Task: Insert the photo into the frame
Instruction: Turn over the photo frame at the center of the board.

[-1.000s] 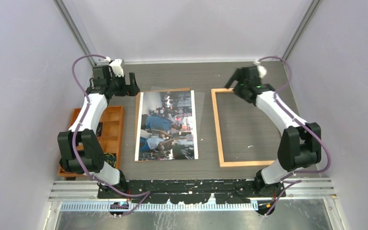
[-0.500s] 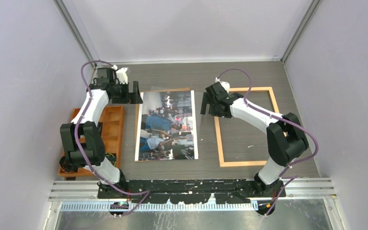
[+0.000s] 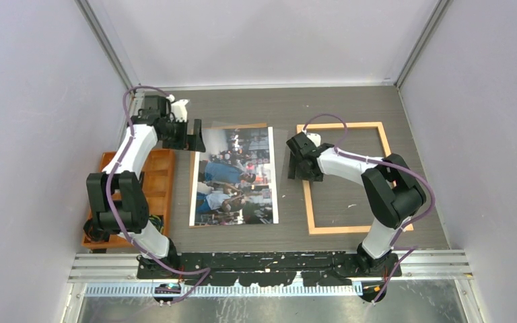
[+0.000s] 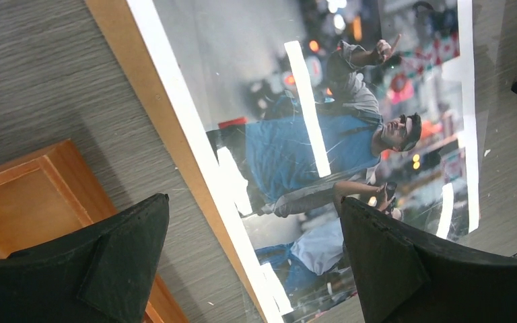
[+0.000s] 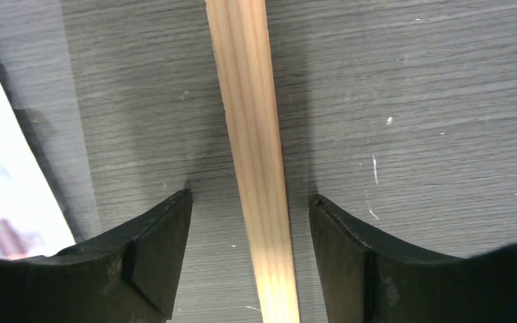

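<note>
Over the last second the right arm has folded back from the frame's far-left corner, and the right gripper [image 3: 295, 159] now sits low over the left rail of the frame [image 3: 340, 229]. Its wrist view shows the claw spread wide, one finger on each side of the pale wood strip and gripping nothing. The left gripper [image 3: 192, 137] has slid in from beyond the far-left corner of the photo [image 3: 235, 176]. It is also wide open and empty, with its fingers spanning the left edge, where a strip of brown backing board [image 3: 192, 176] shows beside the print. Both moves look like lining up for a grasp, the right on the frame and the left on the stack, so the real work has not yet begun. The photo lies face up in the middle of the table [image 3: 242, 104], on the board and under a clear sheet [image 3: 283, 148] that reaches past its right edge, so that cover probably has to come off first. The frame lies just right of it, with only bare tabletop inside. The orange compartment tray [image 3: 160, 176] at the far left is partly hidden by the left arm, and I can make out some dark items in its visible sections.
</note>
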{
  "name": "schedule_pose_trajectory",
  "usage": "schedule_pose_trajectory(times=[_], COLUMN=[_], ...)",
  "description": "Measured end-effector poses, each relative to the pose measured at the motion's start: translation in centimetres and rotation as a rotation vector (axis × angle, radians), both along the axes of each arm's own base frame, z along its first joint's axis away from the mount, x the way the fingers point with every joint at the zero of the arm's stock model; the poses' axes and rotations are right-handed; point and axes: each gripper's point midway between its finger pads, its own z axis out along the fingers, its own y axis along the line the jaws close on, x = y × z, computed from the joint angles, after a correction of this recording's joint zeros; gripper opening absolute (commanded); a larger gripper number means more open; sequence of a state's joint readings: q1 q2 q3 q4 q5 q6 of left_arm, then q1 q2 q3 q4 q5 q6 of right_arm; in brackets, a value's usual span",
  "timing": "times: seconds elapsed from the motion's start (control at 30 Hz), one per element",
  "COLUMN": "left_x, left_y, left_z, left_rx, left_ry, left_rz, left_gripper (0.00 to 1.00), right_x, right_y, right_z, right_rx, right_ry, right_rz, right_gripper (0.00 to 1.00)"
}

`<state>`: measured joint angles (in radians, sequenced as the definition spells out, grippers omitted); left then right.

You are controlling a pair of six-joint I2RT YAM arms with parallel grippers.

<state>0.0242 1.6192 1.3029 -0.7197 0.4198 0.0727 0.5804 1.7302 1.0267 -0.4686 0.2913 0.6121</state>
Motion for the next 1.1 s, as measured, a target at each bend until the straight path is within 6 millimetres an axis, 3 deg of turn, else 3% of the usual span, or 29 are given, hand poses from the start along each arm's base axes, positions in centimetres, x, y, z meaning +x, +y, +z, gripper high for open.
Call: schedule_pose_trajectory(times=[0.2, 0.47, 0.6, 0.73, 1.0, 1.1], left_x=[-0.6, -1.0, -1.4, -1.9, -3.2, -3.8], left_y=[-1.6, -3.0, -3.3, -3.6, -5.6, -6.5], left_z=[0.1, 0.3, 0.2, 0.2, 0.3, 0.8], left_rx=[0.02, 0.037, 0.029, 0.012, -0.017, -0.033], left_ry=[0.005, -0.001, 0.014, 0.03, 0.06, 0.061], left_rz=[-0.054, -0.094, -0.103, -0.113, -0.175, -0.203], left_gripper=[1.0, 1.0, 1.0, 1.0, 1.0, 1.0], right_x=[0.2, 0.3, 1.9, 3.3, 3.2, 2.9], right_y=[0.7, 2.1, 4.0, 6.6, 10.9, 12.0], right_z=[0.0, 1.2, 4.4, 9.5, 19.9, 22.5], right_rx=[0.01, 0.031, 0.091, 0.207, 0.518, 0.615], right_ry=[-0.025, -0.025, -0.059, -0.117, -0.191, -0.191], right_rz=[-0.005, -0.004, -0.003, 0.018, 0.074, 0.093], right_gripper=[0.29, 0.08, 0.06, 0.05, 0.04, 0.04])
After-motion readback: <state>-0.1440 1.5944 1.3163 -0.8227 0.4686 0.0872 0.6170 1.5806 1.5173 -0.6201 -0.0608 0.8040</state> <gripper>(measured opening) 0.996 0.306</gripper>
